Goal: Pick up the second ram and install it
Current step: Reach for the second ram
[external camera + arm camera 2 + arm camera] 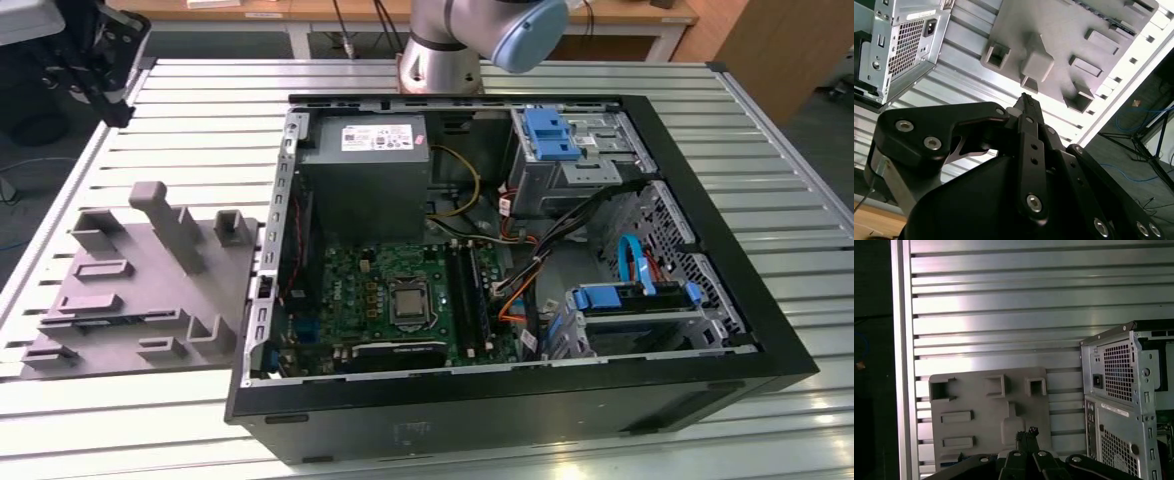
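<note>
The second ram [118,319] lies as a thin blue-green strip in a slot of the grey holder block [147,290], on the exterior view's left beside the open computer case [507,400]. A blue sliver of the ram [954,458] peeks out at the block's edge in the first wrist view. My gripper [114,98] hangs high over the table by the block's far edge. In both wrist views its fingertips [1026,434] [1026,102] are pressed together with nothing between them, pointing toward the block [1054,45]. The long black slots [463,290] sit on the green motherboard [354,290].
The case stands on a slatted metal table [200,100]; its perforated rear panel [1124,375] faces the holder block. Inside are a grey power-supply box [363,165], blue drive brackets [550,132] and loose cables [534,255]. The arm's base [441,50] stands behind the case.
</note>
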Tool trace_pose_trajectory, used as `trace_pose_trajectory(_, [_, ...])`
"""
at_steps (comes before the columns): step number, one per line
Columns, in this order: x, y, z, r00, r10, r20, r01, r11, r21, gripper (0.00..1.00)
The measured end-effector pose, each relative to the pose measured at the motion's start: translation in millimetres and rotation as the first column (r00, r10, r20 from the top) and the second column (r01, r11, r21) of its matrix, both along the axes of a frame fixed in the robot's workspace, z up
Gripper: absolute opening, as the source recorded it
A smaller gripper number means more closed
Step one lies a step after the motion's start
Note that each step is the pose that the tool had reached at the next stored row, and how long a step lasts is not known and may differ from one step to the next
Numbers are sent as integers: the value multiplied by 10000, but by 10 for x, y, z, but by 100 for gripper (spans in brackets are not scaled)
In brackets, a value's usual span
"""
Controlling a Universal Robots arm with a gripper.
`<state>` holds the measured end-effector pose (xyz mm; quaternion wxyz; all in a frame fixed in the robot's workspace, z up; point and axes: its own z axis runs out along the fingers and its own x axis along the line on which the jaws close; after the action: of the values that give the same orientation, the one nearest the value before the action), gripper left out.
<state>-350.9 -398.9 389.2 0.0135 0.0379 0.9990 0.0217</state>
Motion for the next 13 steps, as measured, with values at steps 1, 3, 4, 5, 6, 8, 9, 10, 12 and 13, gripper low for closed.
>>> trace_pose_trajectory(1, [-13, 0, -1, 10000, 0, 0, 0, 10000, -1, 11])
trace_pose_trajectory(3, [-16, 0, -1, 10000, 1, 0, -1, 10000, 0, 11])
trace_pose_trajectory(4, [-16, 0, -1, 10000, 1, 0, -1, 10000, 0, 11])
trace_pose_trajectory(5, [-16, 0, -1, 10000, 2, 0, -2, 10000, 0, 11])
trace_pose_trajectory(6, [-17, -1, -1, 10000, 1, 0, -1, 10000, 0, 11])
trace_pose_trajectory(8, [-19, -11, -3, 10000, 0, 0, 0, 10000, 0, 11])
trace_pose_trajectory(9, [-19, -21, -5, 10000, 0, -1, 0, 10000, 0, 11])
trace_pose_trajectory(10, [-20, -34, -8, 10000, 1, 0, -1, 10000, 0, 11])
trace_pose_trajectory(12, [-25, -62, -13, 10000, 1, 0, -1, 10000, 0, 11])
trace_pose_trajectory(13, [-28, -76, -16, 10000, 1, 0, -1, 10000, 0, 11])
